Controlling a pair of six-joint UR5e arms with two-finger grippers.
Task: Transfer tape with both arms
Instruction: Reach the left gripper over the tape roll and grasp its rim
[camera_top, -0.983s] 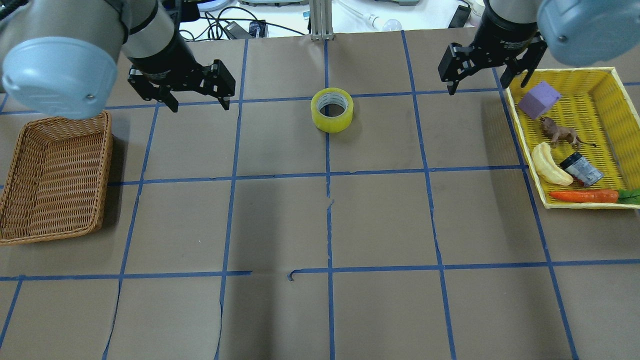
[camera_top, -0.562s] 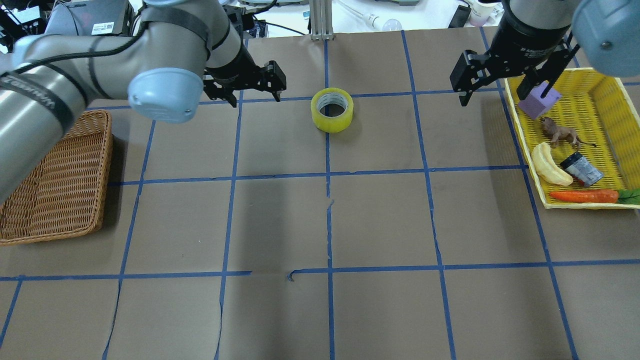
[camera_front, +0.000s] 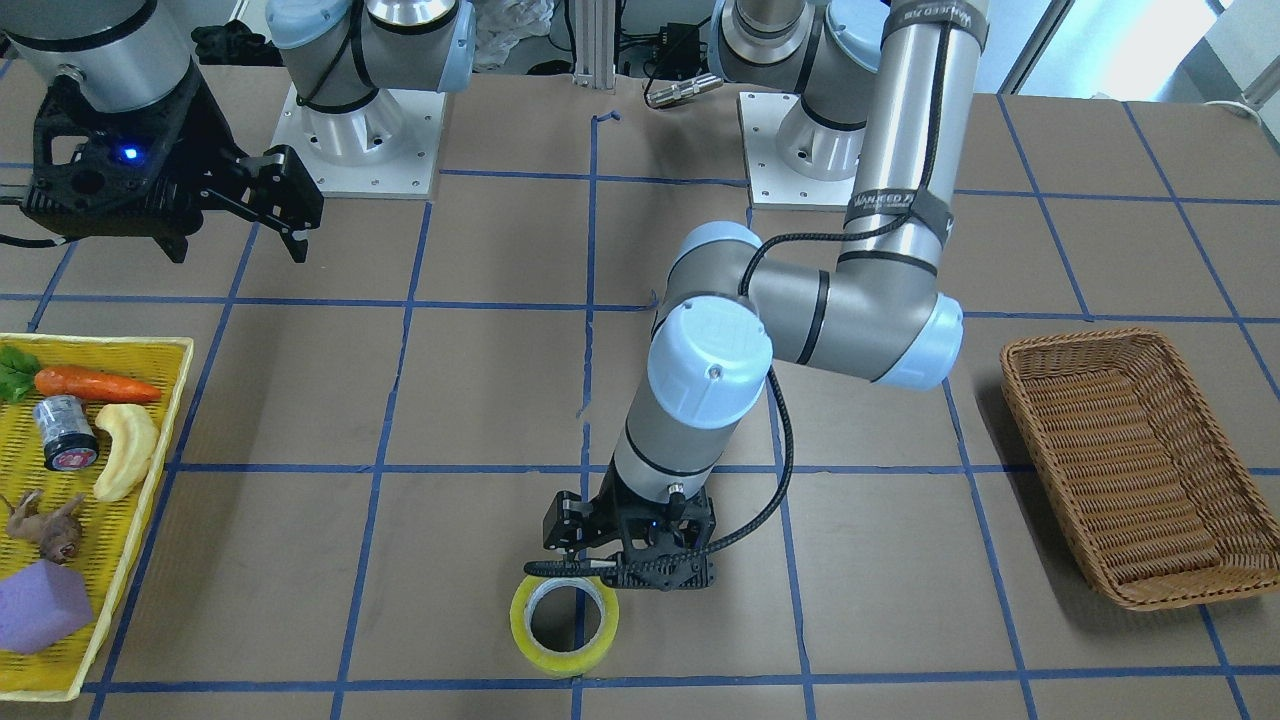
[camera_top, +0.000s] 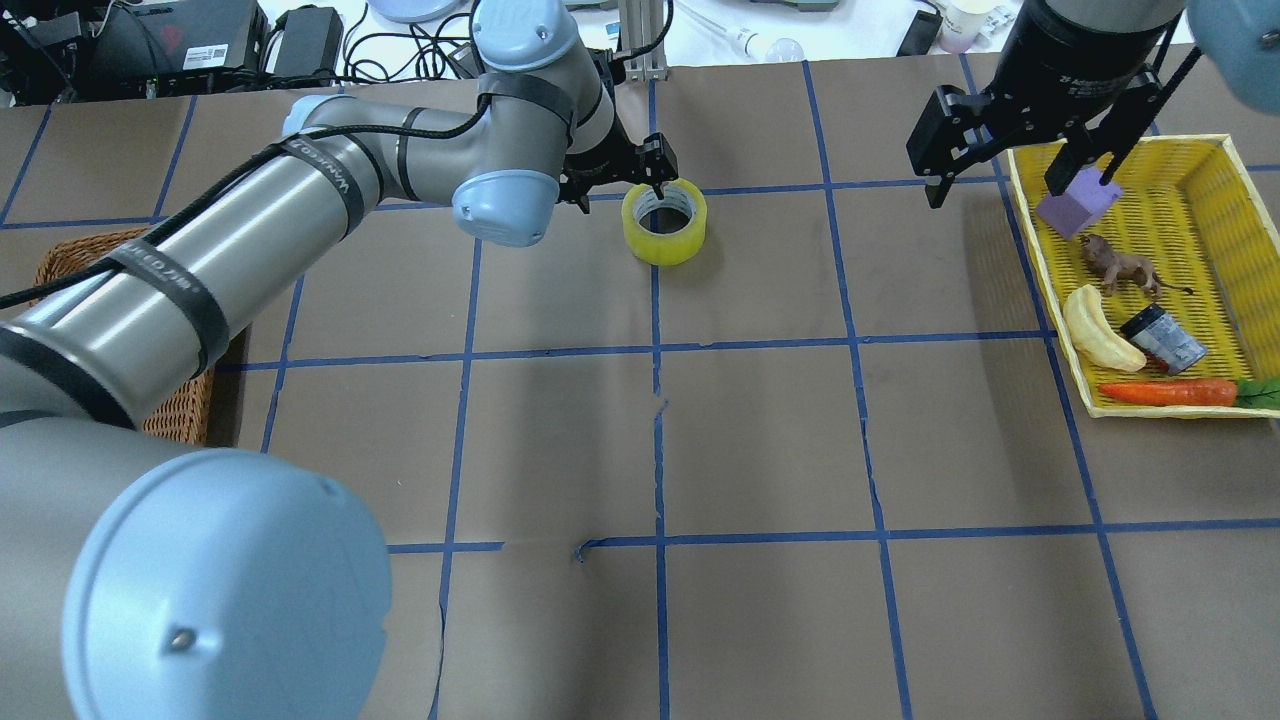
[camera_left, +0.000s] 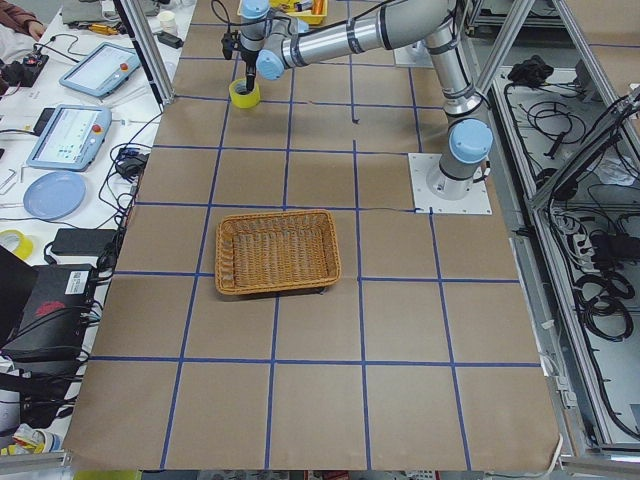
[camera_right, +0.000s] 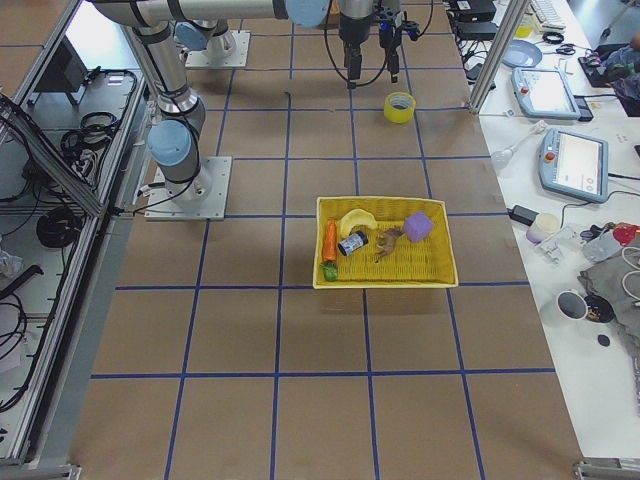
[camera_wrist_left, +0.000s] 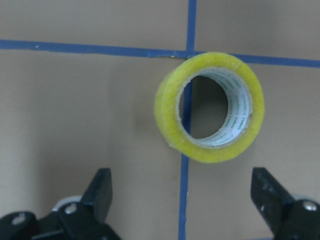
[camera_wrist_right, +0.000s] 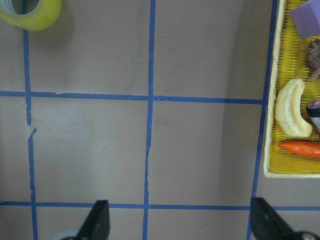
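Note:
The tape is a yellow-green roll lying flat, hole up, on a blue grid line at the far middle of the table. It also shows in the front view and the left wrist view. My left gripper is open and empty. It hangs well above the table at the roll's left edge. In the left wrist view the roll lies just ahead of the spread fingers, untouched. My right gripper is open and empty, held high by the yellow tray's near-left corner, far from the tape.
A yellow tray at the right holds a purple block, an animal figure, a banana toy, a black jar and a carrot. A wicker basket stands at the left, half hidden by my left arm overhead.
My left arm has swung right from beside the wicker basket to the tape, gripper still open. My right gripper has shifted slightly right toward the tray. The tape has not moved.

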